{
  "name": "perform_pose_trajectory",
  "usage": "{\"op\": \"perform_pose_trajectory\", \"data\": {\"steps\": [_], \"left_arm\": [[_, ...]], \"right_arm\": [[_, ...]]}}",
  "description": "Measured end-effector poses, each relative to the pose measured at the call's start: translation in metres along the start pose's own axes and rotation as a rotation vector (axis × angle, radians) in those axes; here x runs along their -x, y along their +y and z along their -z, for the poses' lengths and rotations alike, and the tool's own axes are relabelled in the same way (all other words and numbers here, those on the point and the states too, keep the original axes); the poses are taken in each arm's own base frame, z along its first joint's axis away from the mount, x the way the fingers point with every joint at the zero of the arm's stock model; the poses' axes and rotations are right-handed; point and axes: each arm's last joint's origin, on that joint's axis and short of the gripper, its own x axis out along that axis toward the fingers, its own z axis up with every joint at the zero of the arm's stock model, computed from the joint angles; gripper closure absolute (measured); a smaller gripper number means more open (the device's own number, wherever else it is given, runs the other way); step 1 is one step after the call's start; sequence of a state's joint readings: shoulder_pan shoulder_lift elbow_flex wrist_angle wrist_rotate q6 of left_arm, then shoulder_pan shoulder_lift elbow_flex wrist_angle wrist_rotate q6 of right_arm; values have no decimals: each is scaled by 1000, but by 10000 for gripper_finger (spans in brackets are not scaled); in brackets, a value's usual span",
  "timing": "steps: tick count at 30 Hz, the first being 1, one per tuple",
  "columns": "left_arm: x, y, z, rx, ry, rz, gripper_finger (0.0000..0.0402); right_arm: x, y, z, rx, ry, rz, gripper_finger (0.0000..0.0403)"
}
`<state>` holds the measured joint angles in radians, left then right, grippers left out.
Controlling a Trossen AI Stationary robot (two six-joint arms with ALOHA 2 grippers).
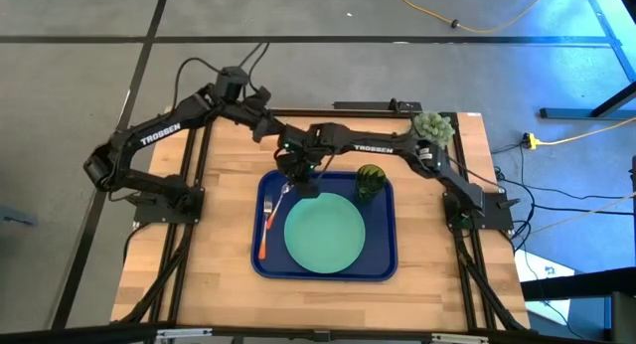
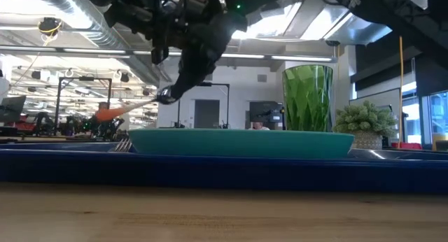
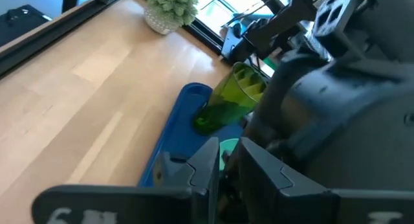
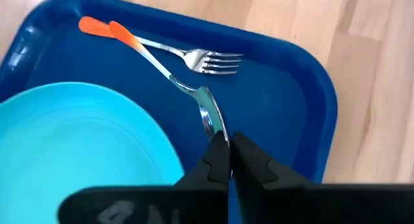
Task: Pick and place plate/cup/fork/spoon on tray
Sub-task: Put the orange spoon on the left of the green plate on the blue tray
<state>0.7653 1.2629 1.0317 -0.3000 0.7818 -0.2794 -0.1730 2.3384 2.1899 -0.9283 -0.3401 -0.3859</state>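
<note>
The dark-blue tray lies mid-table. On it are the mint-green plate, the dark-green cup upright at its far right corner, and the fork along its left side, lying flat. My right gripper reaches from the right over the tray's far left corner and is shut on the spoon. My left gripper hangs slightly open and empty just beyond the tray's far edge, also seen in the left wrist view. My right gripper pinches the tip of the spoon's bowl between its two fingers, coming from above. The spoon slants down away from the fingers in the low view. Its orange handle end crosses over the fork's handle; whether they touch I cannot tell.
A spiky pale-green ball plant stands at the table's far right corner. Bare wood shows to the left, right and near side of the tray. Both arms crowd the space above the tray's far edge.
</note>
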Motion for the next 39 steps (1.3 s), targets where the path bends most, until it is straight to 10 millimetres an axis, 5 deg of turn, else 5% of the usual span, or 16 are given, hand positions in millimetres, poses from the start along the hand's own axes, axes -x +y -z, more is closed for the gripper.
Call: {"op": "perform_pose_trajectory", "data": {"steps": [13,39], "left_arm": [[-1,0,0,-1,-4,-31,350],[-1,0,0,6,-5,-33,351]], "right_arm": [[-40,-10,15,100,72,-7,397],[-66,-21,28,154,80,-43,399]]}}
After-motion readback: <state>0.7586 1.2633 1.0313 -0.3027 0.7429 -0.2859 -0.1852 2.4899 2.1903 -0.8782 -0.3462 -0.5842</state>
